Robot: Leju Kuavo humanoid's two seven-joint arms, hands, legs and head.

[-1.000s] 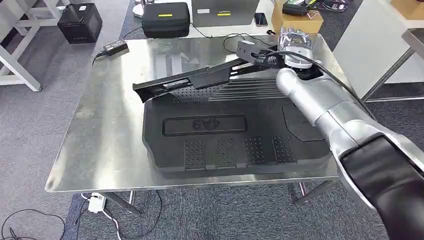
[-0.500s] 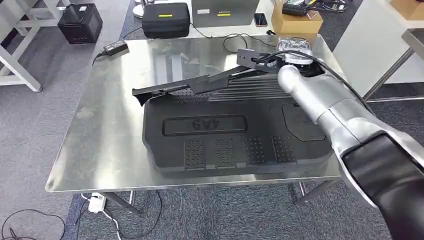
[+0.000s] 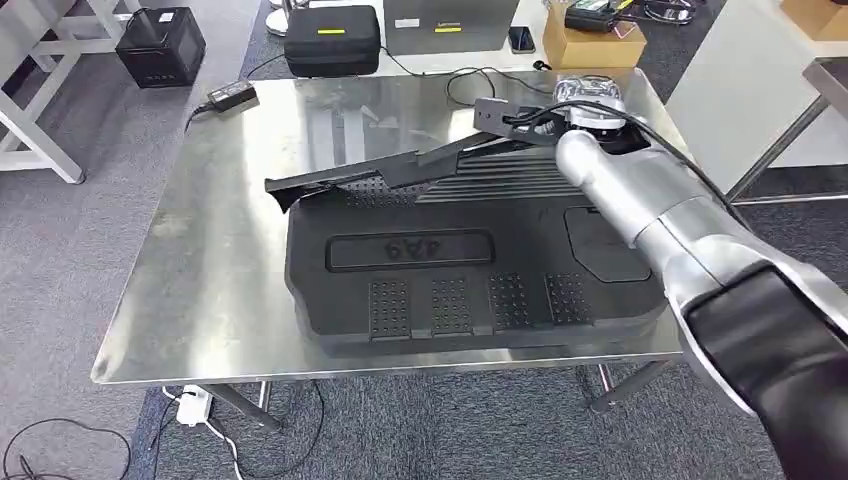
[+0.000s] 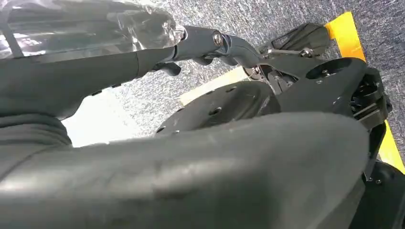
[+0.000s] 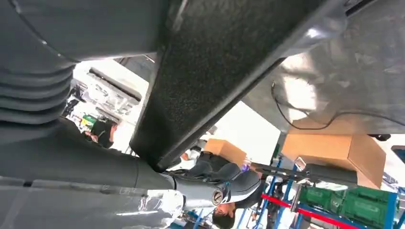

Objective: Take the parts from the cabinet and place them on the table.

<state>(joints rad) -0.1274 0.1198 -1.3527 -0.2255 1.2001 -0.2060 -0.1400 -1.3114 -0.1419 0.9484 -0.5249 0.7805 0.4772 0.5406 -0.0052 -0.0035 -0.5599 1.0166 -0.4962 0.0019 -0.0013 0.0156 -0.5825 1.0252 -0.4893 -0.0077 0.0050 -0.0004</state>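
Upper right, our right hand [image 3: 590, 115] grips a long black strip [image 3: 400, 165] angled over the panel [image 3: 450, 270] on the table [image 3: 220, 250]; our left hand's [image 4: 200, 40] fingers can't be judged.

A robotics lab or workshop: a steel-topped table [image 3: 200, 260] stands on grey carpet tile, ringed by equipment cases [image 3: 332, 38], a cardboard box [image 3: 592, 42], trailing cables and a power strip [image 3: 193, 404]; what may be green crates [image 5: 367, 202] line a blurred background.
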